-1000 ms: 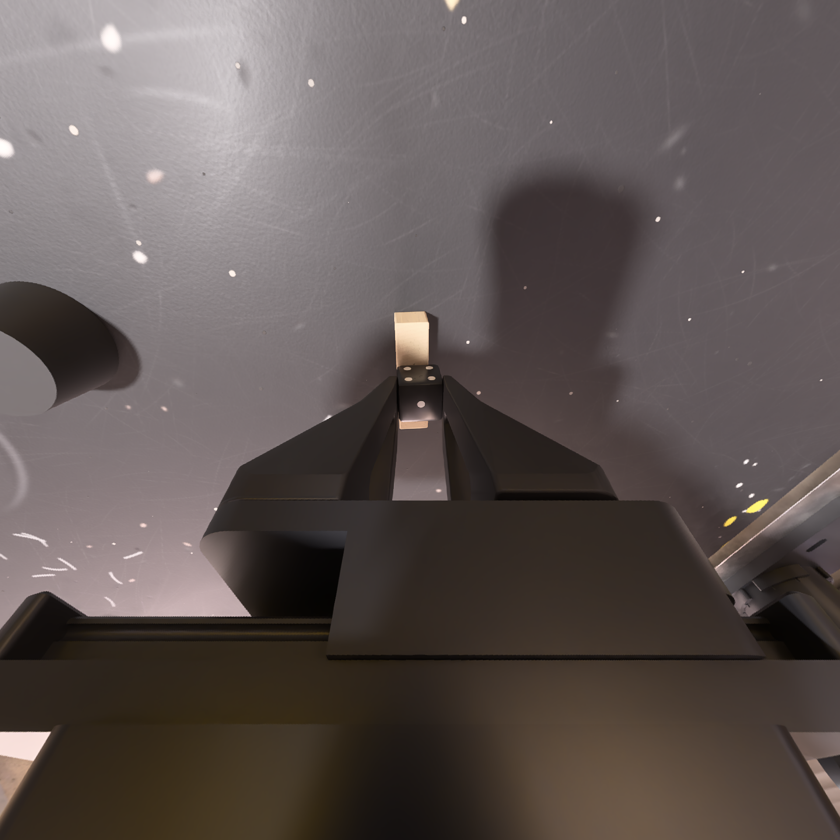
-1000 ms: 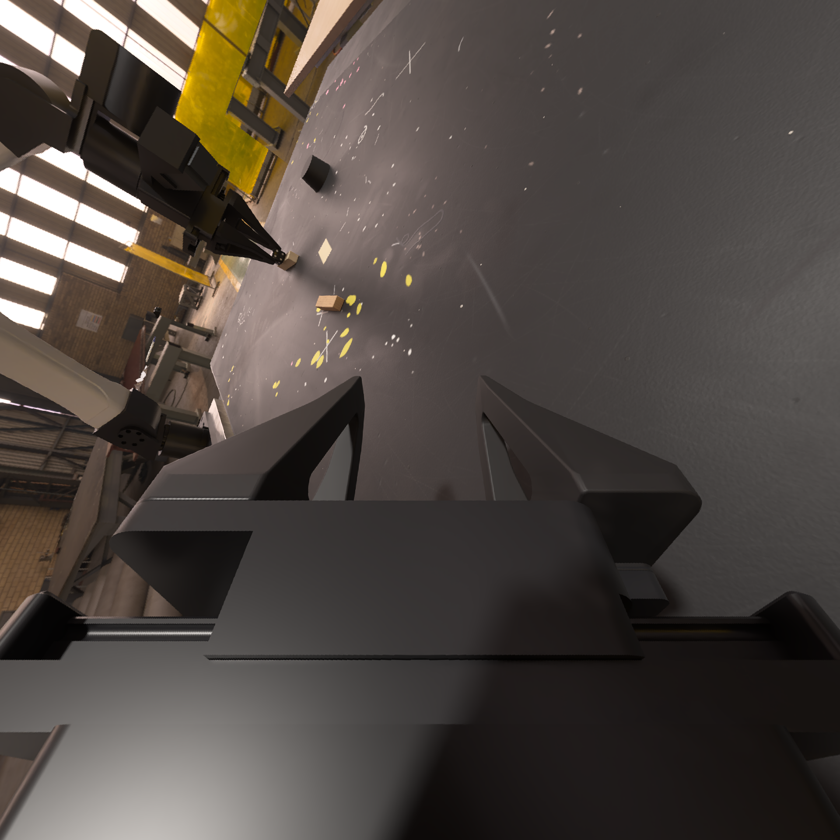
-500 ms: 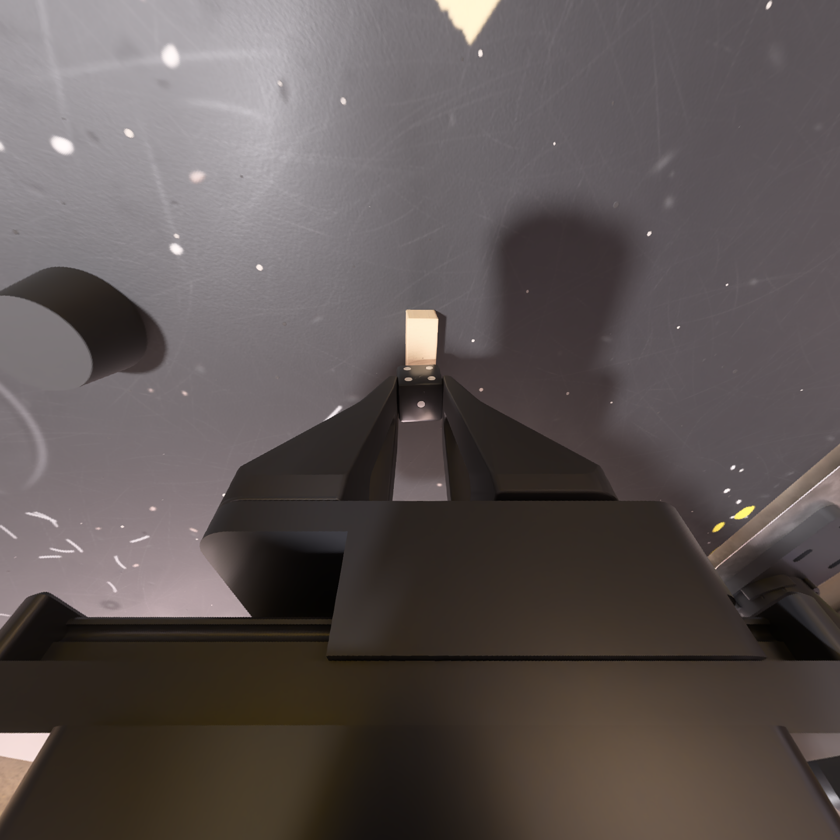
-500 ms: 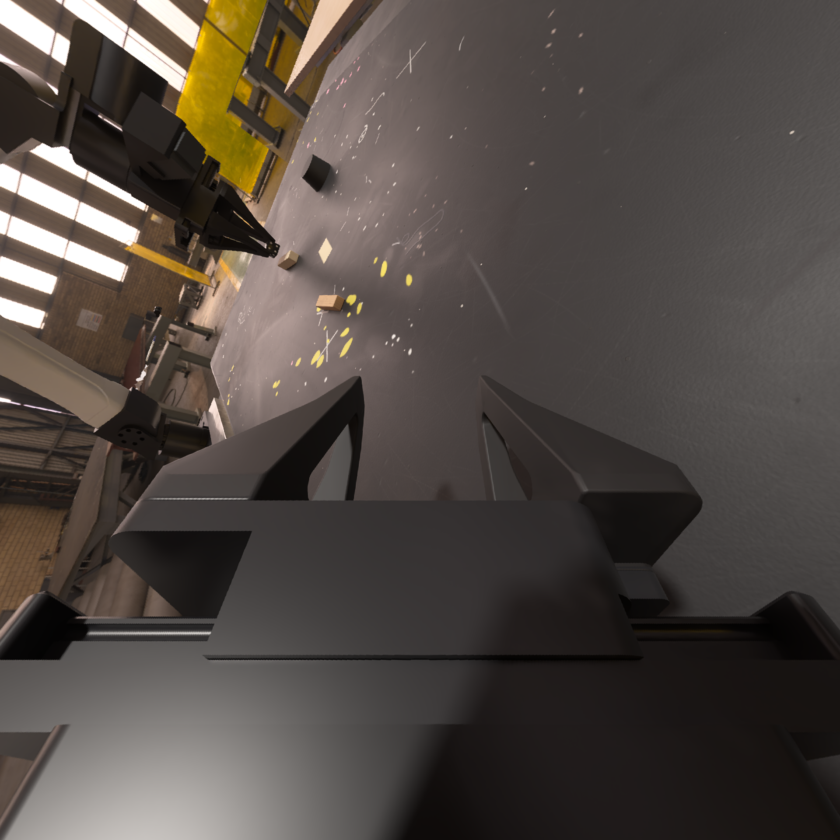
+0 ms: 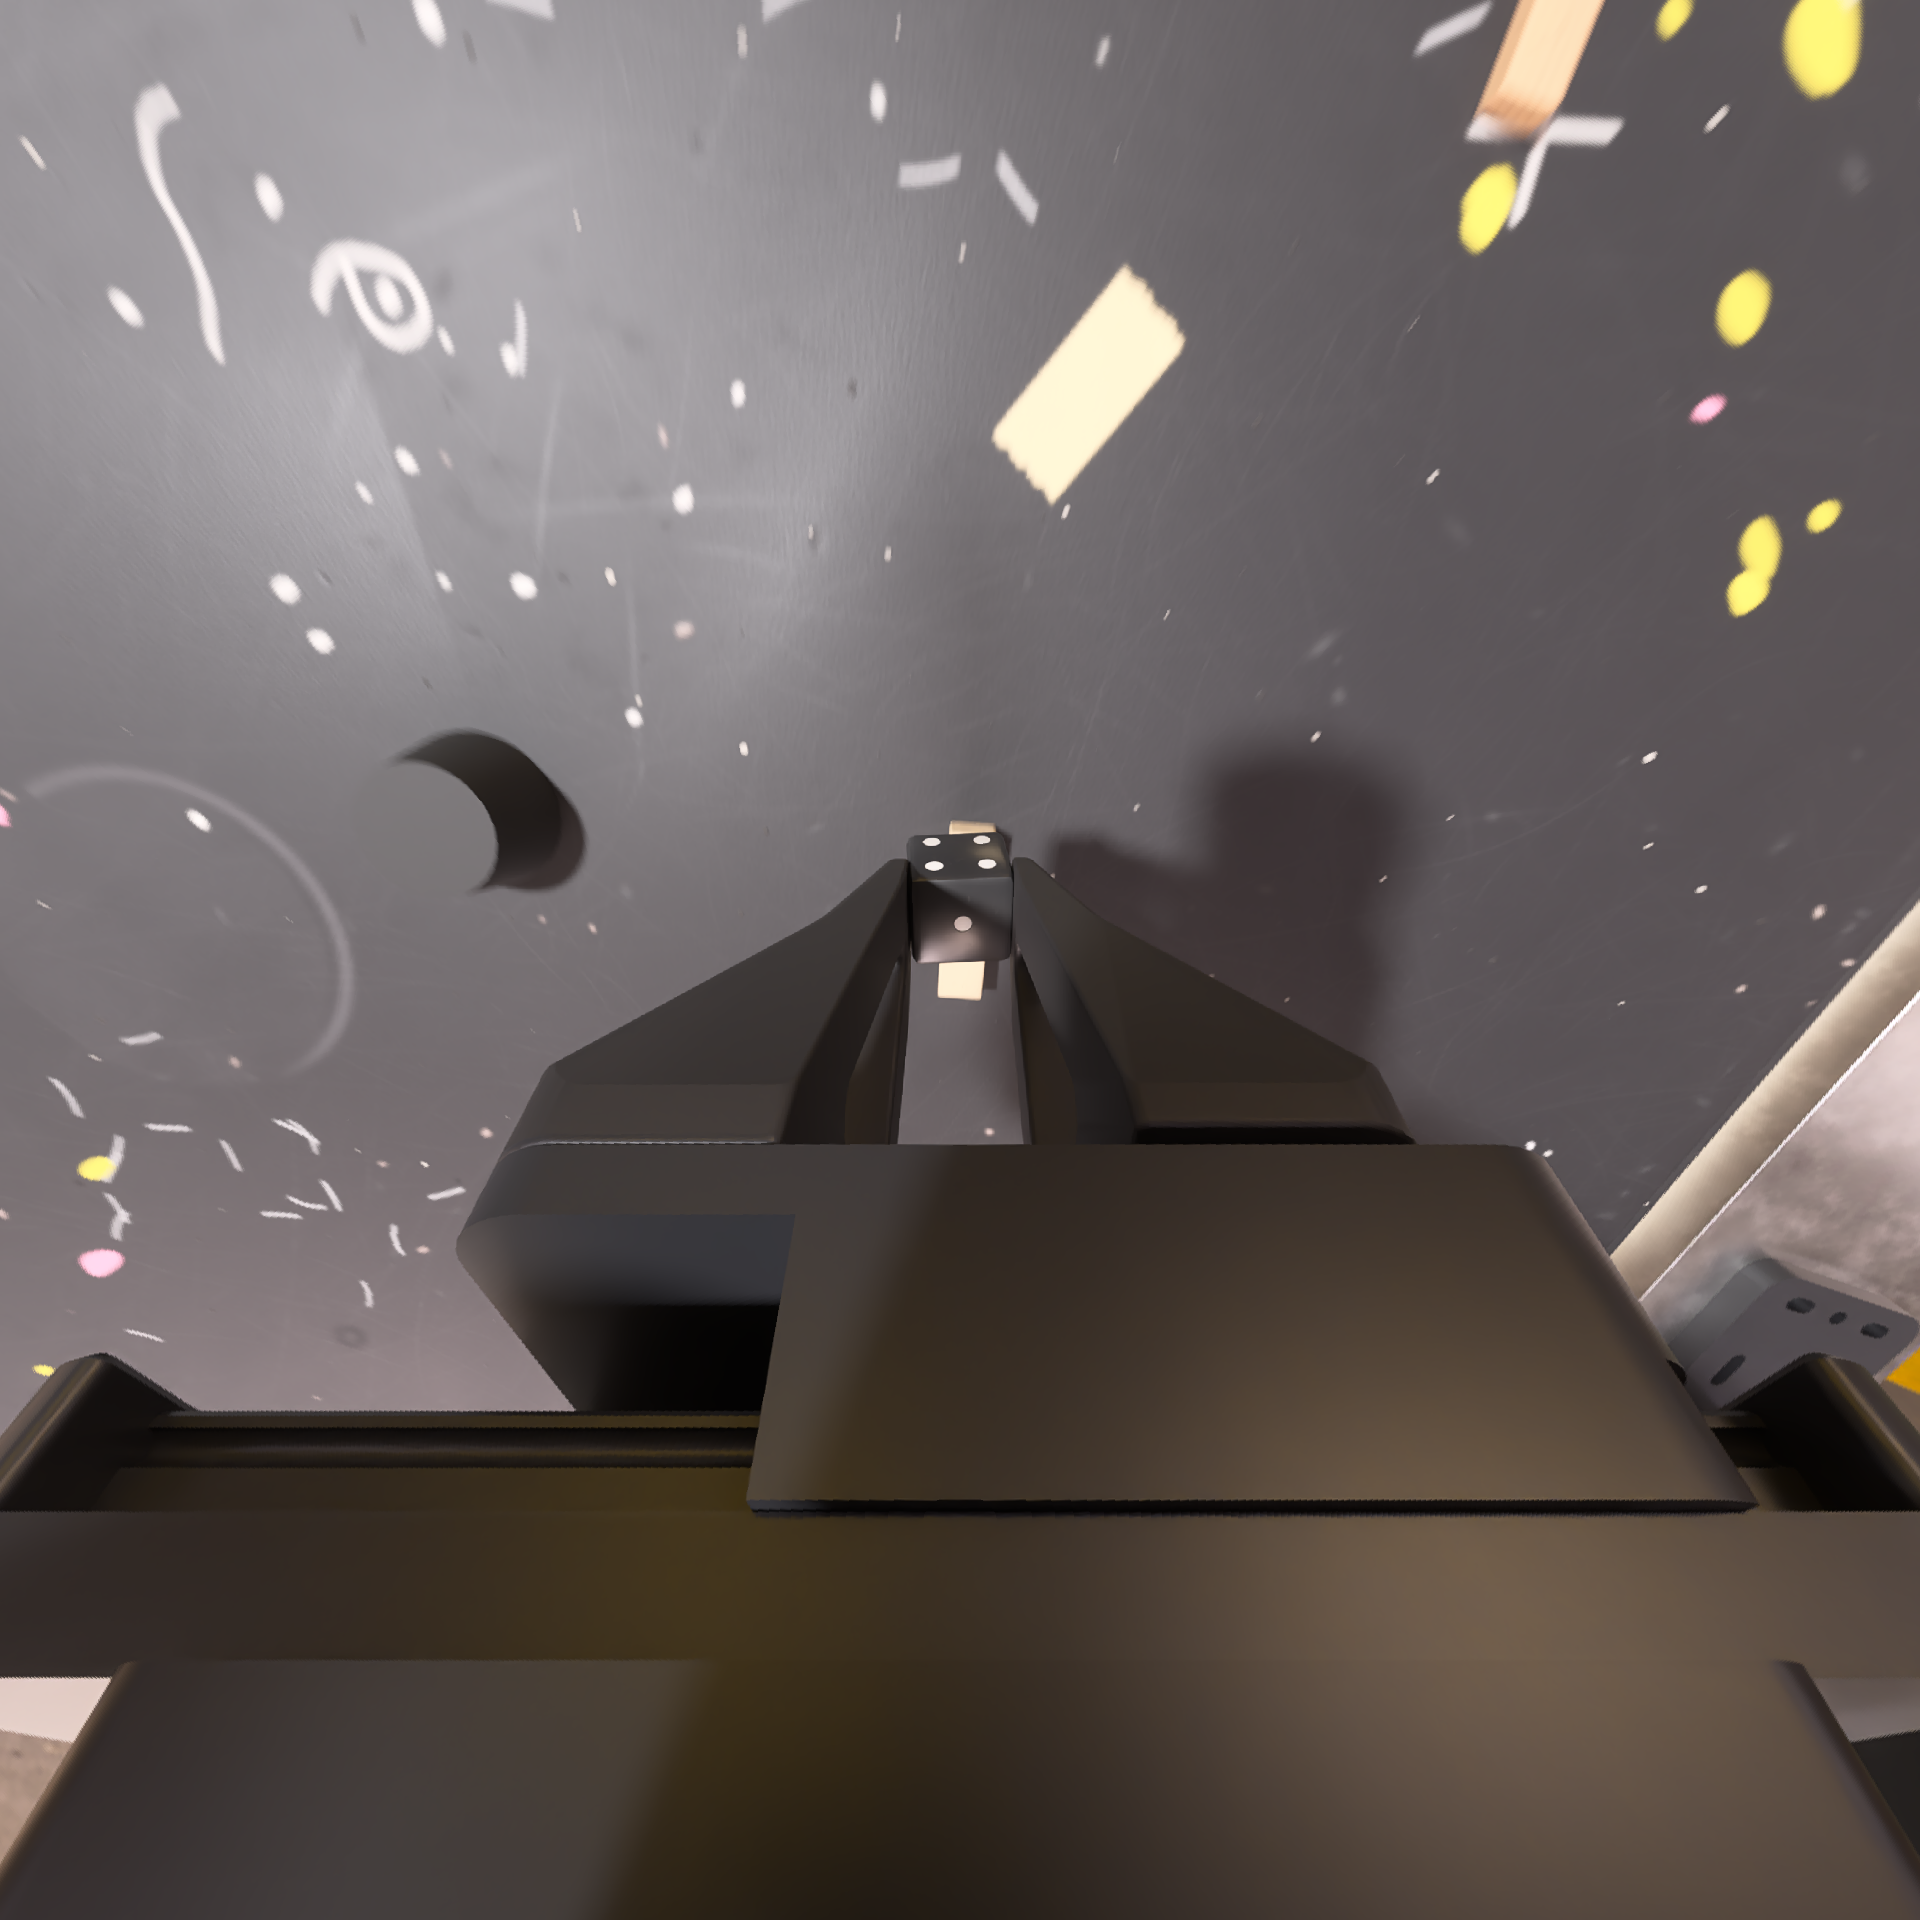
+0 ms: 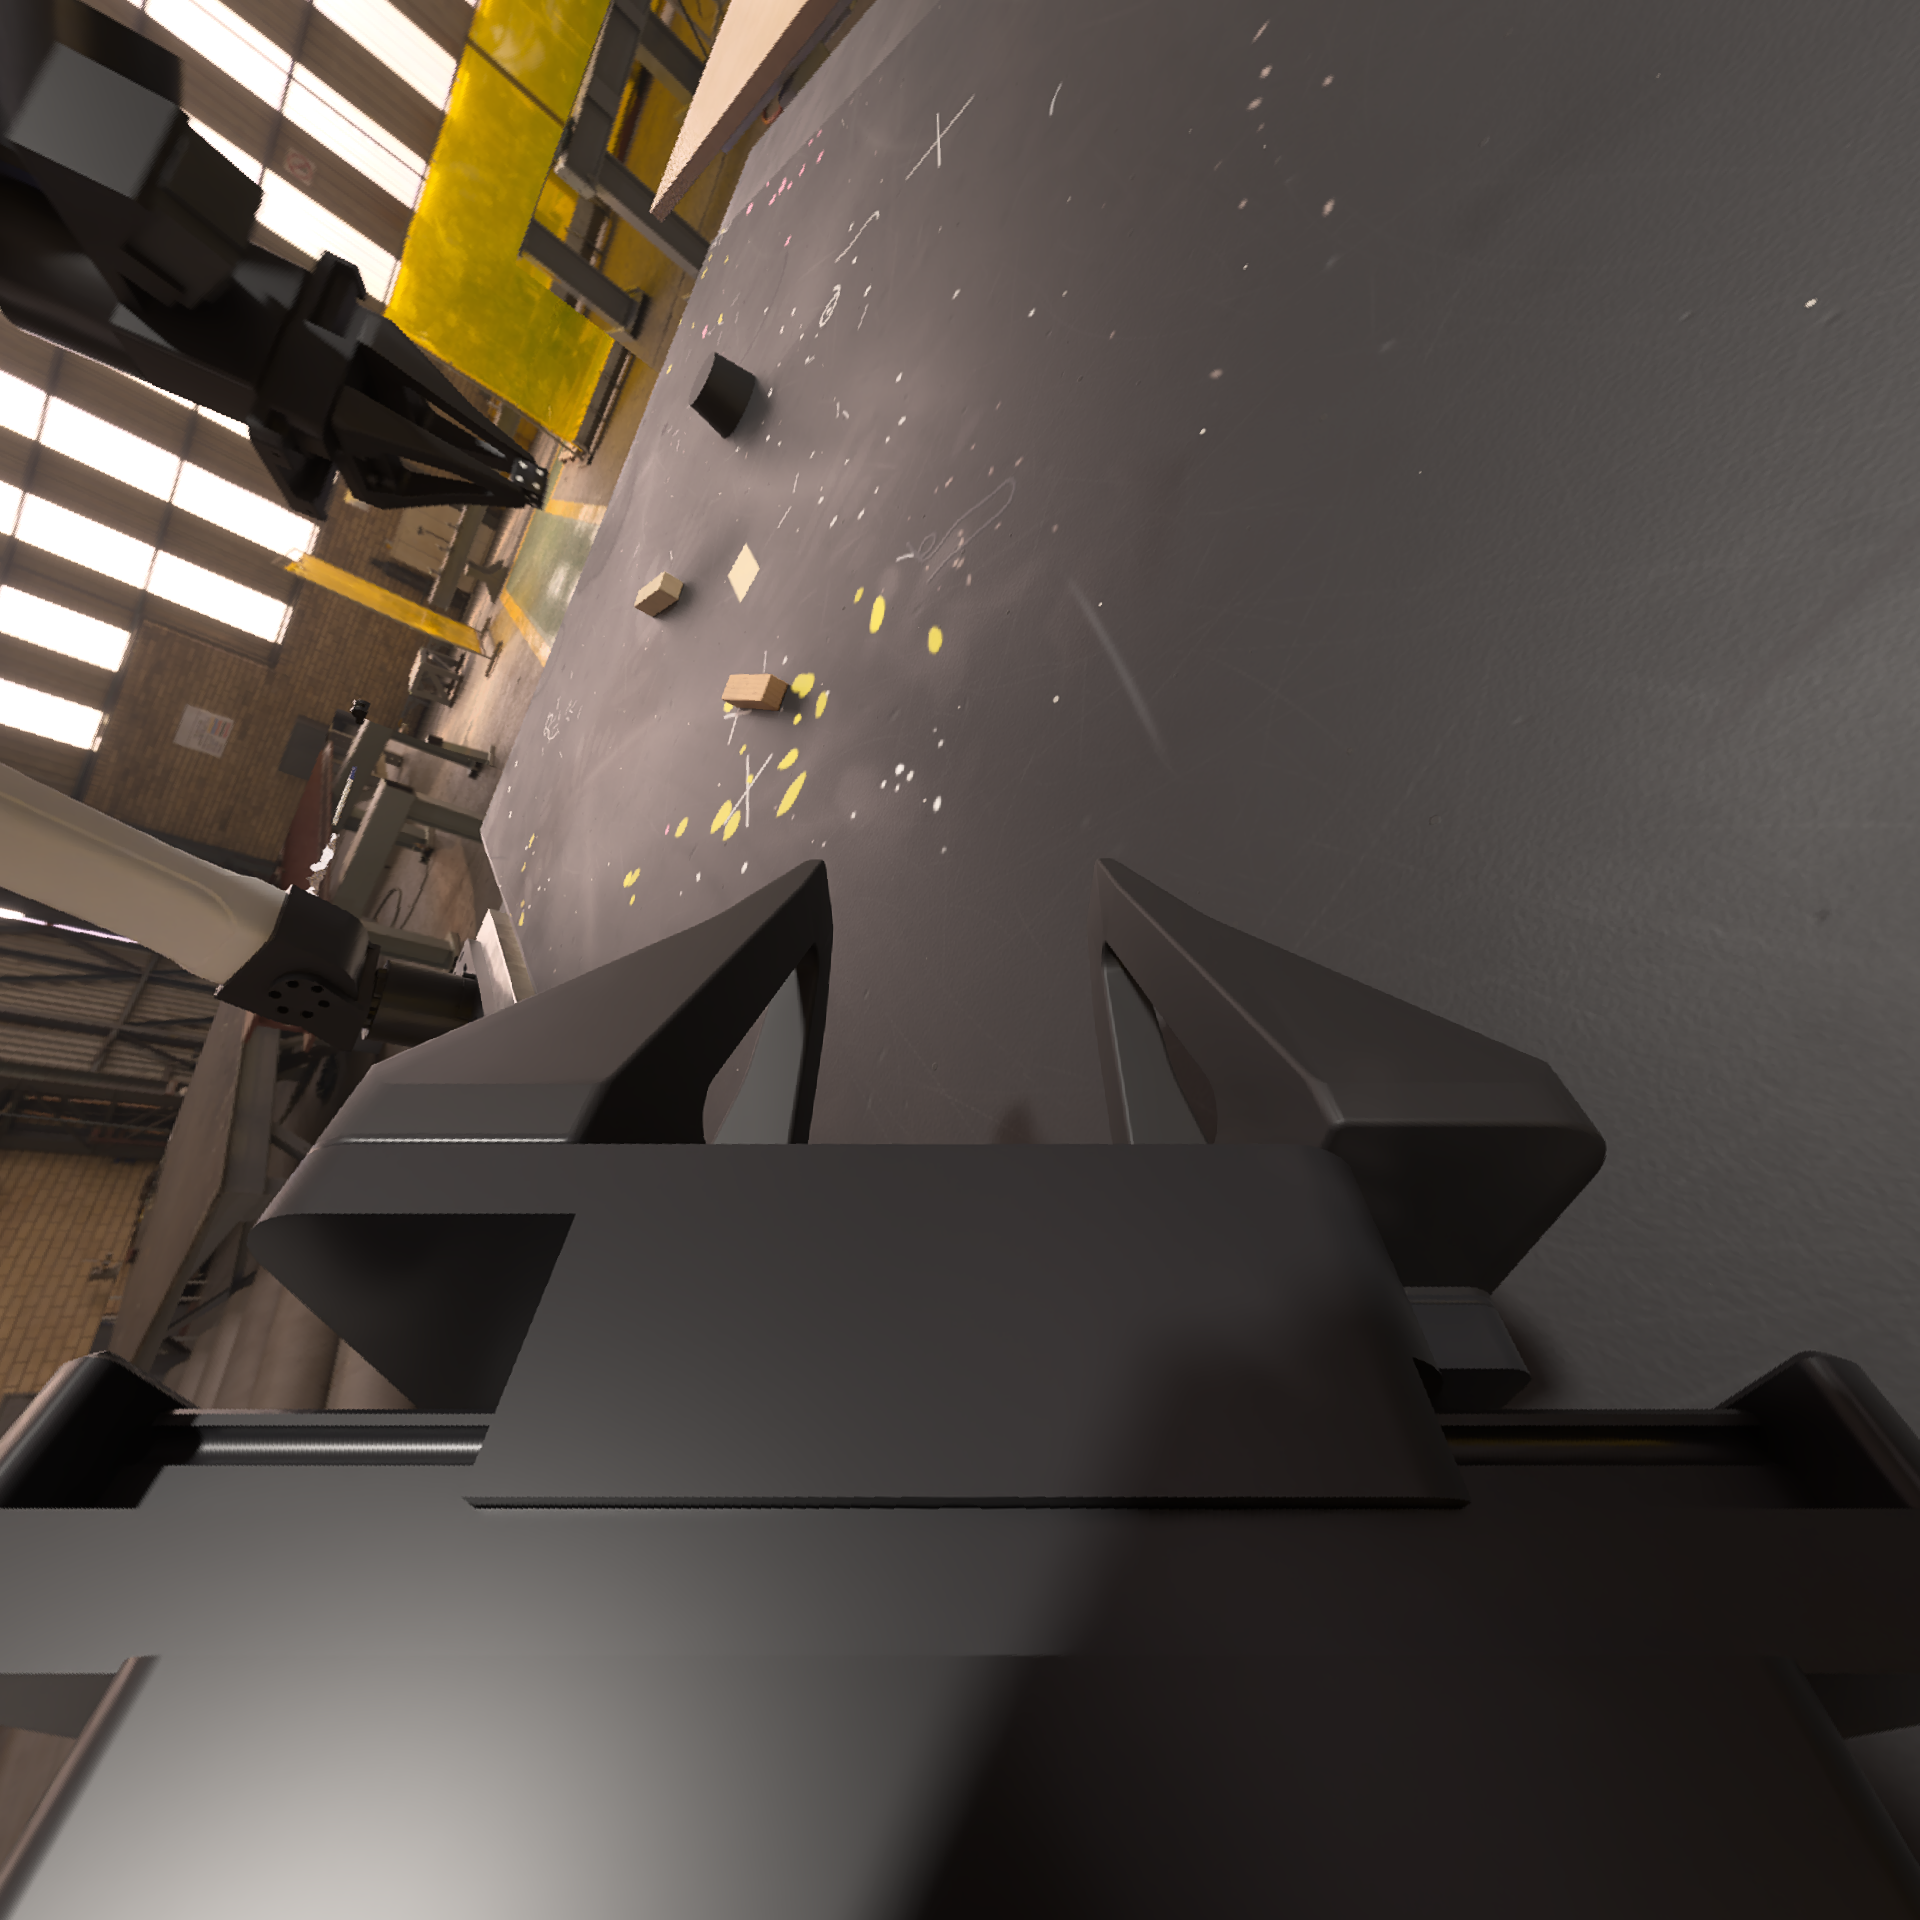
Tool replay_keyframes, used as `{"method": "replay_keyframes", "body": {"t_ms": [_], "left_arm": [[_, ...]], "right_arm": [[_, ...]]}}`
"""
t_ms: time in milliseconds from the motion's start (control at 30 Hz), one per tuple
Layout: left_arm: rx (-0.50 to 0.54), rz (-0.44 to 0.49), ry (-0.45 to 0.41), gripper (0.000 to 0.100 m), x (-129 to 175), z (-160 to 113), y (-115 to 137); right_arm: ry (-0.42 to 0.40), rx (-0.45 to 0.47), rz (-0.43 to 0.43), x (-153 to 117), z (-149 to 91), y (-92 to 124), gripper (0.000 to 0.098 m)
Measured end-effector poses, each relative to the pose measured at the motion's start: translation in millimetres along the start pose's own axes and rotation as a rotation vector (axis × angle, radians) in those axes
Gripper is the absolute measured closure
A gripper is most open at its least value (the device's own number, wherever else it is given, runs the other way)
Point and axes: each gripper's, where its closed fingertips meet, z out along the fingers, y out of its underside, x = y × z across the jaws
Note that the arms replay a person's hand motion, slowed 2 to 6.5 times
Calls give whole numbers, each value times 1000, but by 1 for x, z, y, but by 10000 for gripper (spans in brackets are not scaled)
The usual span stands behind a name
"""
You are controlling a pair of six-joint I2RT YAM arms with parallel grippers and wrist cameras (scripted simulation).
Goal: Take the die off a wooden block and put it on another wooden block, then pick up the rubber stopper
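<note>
My left gripper [image 5: 961,878] is shut on the black die [image 5: 961,920] with white pips and holds it up in the air. Straight below it a pale wooden block [image 5: 960,982] shows between the fingers, standing on the dark table. The black rubber stopper [image 5: 514,821] stands to the left of it. A second wooden block [image 5: 1527,62] lies at the far right top. In the right wrist view the left gripper [image 6: 525,483] hangs well above the first block [image 6: 658,594], with the second block [image 6: 755,691] and the stopper [image 6: 724,393] nearby. My right gripper [image 6: 961,883] is open and empty, far from them.
A flat pale rectangle [image 5: 1086,384] lies on the table between the two blocks; it also shows in the right wrist view [image 6: 743,571]. Yellow and white paint spots dot the dark table [image 5: 1351,623]. The table's edge [image 5: 1766,1091] runs at the lower right.
My left gripper has risen with the die, lifting it clear of the wooden block. The right gripper has not moved.
</note>
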Motion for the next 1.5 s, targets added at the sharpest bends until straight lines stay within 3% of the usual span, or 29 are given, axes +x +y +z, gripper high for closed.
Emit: {"method": "replay_keyframes", "body": {"t_ms": [367, 600, 767, 900, 1100, 1500], "left_arm": [[158, 109, 22, 841, 19, -36, -86], [159, 171, 80, 841, 59, -11, -138], [120, 210, 63, 841, 89, 17, -160], [56, 250, 35, 841, 106, 44, -163], [-53, 350, -1, 841, 123, 83, -148], [-143, 276, 27, 842, 118, 120, -127]], "right_arm": [[-2, -2, -3, 0, 0, 0, 558], [-2, -2, -4, 0, 0, 0, 559], [-3, -3, -6, 0, 0, 0, 560], [-5, -4, -8, -1, 0, 1, 560], [-11, -5, -10, -2, 0, 1, 560], [-15, -8, -14, -3, 0, 1, 560]]}}
